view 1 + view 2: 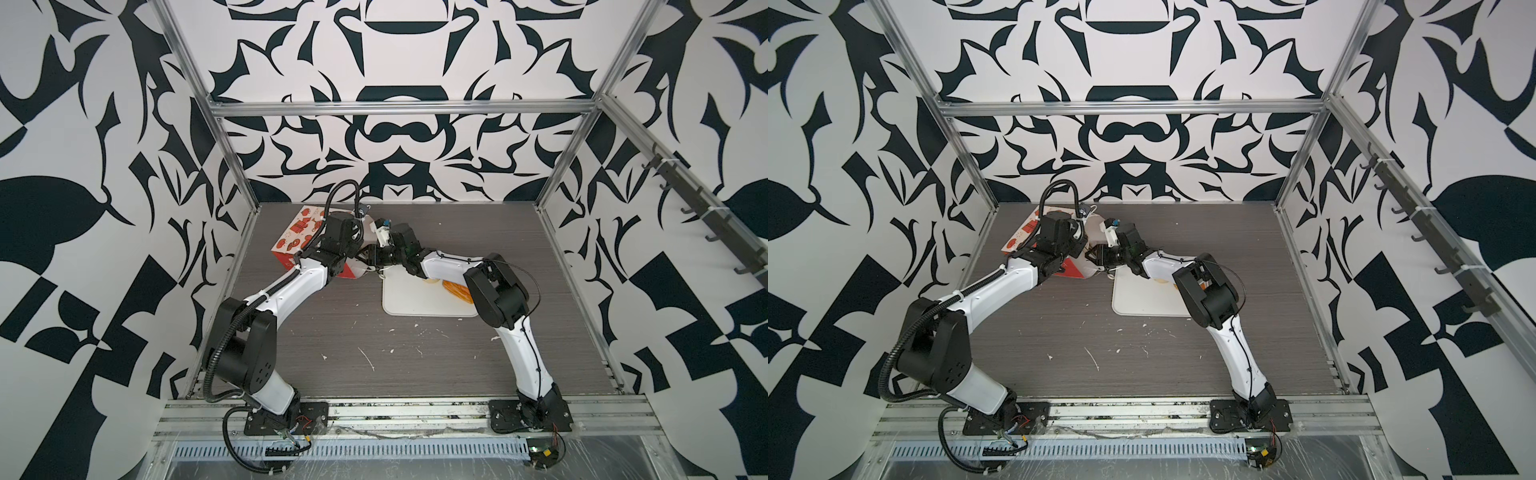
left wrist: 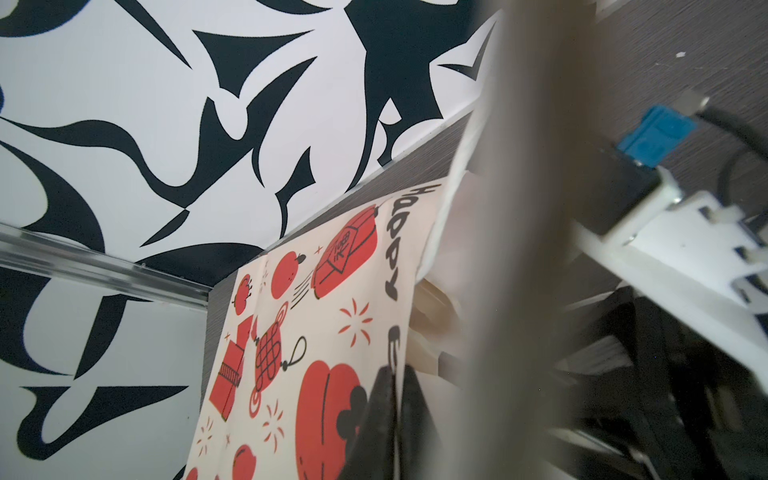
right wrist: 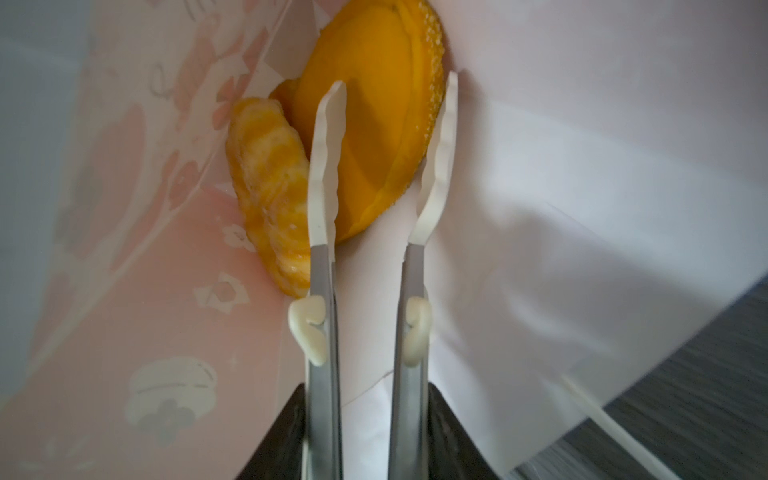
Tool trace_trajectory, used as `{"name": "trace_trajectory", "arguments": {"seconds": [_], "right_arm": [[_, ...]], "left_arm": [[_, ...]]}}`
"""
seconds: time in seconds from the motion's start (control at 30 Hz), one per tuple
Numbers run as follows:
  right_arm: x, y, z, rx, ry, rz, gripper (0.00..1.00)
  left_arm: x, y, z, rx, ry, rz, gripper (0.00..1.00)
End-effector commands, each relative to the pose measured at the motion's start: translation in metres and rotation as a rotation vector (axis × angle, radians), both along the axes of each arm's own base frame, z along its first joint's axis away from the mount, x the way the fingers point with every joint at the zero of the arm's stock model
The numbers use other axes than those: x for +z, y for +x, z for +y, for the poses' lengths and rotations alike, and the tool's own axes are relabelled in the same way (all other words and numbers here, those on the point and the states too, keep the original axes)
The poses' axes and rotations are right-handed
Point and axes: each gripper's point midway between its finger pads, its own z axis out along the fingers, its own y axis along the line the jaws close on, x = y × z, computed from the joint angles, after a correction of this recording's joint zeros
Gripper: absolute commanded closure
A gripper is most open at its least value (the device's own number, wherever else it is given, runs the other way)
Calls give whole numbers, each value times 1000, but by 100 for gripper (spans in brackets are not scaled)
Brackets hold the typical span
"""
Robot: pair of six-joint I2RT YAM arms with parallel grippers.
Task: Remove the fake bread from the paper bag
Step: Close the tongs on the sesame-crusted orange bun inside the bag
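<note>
The paper bag lies on its side at the back left of the table, white and red with cartoon pictures. My left gripper is shut on the bag's wall at its mouth. My right gripper is shut on a pair of metal tongs that reach into the bag. The tongs' white tips stand apart on either side of a yellow-orange flat piece of fake bread. Beside it lies a golden twisted piece. In both top views the grippers meet at the bag's mouth.
A flat white tray lies right of the bag, under my right arm. On it are an orange piece of bread and a pale one. White flecks dot the grey table. Metal frame posts and patterned walls surround the table.
</note>
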Motion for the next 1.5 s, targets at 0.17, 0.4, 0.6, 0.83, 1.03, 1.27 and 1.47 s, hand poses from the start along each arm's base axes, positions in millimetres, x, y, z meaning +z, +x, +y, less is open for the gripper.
{"name": "trace_trajectory", "arguments": {"seconds": [0.17,0.4,0.6,0.83,1.03,1.27,1.47], "right_arm": [[52,11,13,30,111,-110,57],[44,15,15,26,92,-102,62],[47,15,14,23,89,-113,76],[52,10,6,7,88,-127,89],[57,0,-6,-4,75,-144,99],[67,-10,-21,-7,77,-158,100],[69,-15,-29,-9,71,-155,100]], "left_arm": [[25,-1,-4,-15,-39,-50,92],[26,-1,-5,-16,-40,-53,92],[25,0,-4,-13,-38,-52,92],[22,3,-3,6,-35,-52,92],[19,7,-1,26,-29,-53,92],[15,11,0,42,-22,-45,92],[12,14,1,57,-19,-45,92]]}}
